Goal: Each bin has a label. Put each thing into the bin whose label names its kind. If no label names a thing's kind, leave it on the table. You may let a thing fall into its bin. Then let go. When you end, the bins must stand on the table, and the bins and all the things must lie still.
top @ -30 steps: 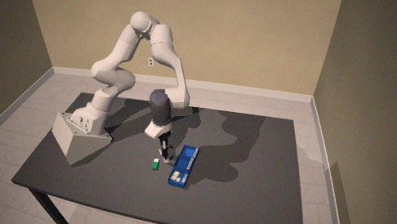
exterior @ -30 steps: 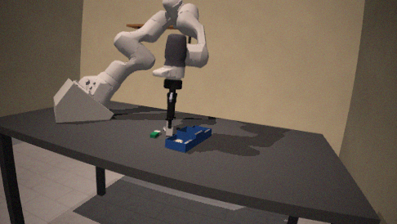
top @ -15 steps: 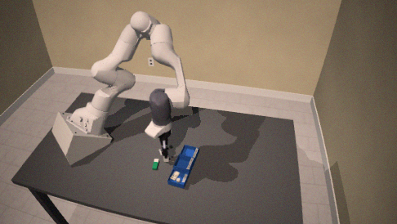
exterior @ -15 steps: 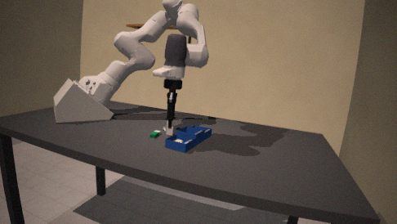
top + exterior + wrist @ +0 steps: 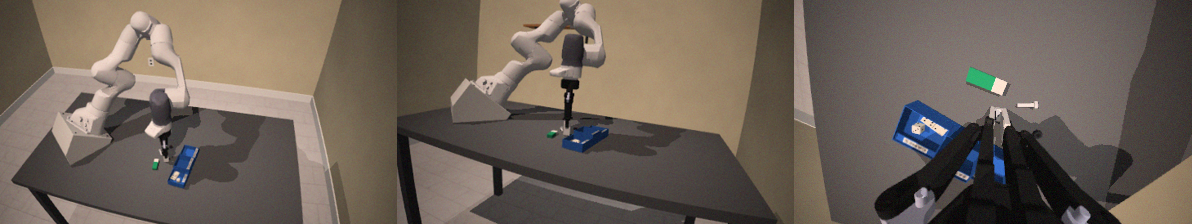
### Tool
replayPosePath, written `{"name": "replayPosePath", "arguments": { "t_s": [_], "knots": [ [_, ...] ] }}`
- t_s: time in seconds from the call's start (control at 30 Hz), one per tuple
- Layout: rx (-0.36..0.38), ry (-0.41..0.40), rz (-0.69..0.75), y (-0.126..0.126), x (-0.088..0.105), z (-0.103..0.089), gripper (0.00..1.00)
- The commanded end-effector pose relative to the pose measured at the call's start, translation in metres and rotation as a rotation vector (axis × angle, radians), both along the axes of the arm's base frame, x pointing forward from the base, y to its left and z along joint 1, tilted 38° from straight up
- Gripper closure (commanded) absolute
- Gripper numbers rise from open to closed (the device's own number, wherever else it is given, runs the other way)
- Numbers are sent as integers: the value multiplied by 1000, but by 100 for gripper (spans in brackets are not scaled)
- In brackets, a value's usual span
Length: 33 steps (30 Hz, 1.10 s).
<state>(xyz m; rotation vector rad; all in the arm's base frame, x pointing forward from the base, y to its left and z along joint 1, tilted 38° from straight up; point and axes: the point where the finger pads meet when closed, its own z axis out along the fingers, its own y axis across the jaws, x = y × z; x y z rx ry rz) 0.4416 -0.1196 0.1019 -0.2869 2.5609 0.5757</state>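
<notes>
My gripper (image 5: 997, 113) stands upright with its tips down at the table top, just left of the blue bin (image 5: 184, 166). Its fingers are nearly closed around a small pale grey piece (image 5: 998, 113); I cannot tell what kind of thing it is. The piece cannot be made out in the top view (image 5: 166, 159) or the exterior view (image 5: 565, 131). A green and white eraser (image 5: 987, 81) lies on the table beyond the fingertips. A small white bolt (image 5: 1027, 105) lies to the right of the tips, apart from them. The bin holds a die (image 5: 915, 128) and a domino (image 5: 933, 125) at one end.
The bin carries a label (image 5: 191, 159) along its side, too small to read. The robot base (image 5: 79, 135) stands at the table's back left. The table's front edge (image 5: 581, 180) lies close below the bin in the exterior view.
</notes>
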Motion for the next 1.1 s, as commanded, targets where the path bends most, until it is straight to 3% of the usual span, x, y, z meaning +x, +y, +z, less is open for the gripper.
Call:
{"name": "replayPosePath", "arguments": {
  "t_s": [0.0, 0.53, 1.07],
  "knots": [
    [-4, -2, 3, 1, 0, 0, 94],
    [-4, -2, 3, -2, -2, 5, 94],
    [-4, -2, 3, -25, -23, 45, 94]
  ]
}}
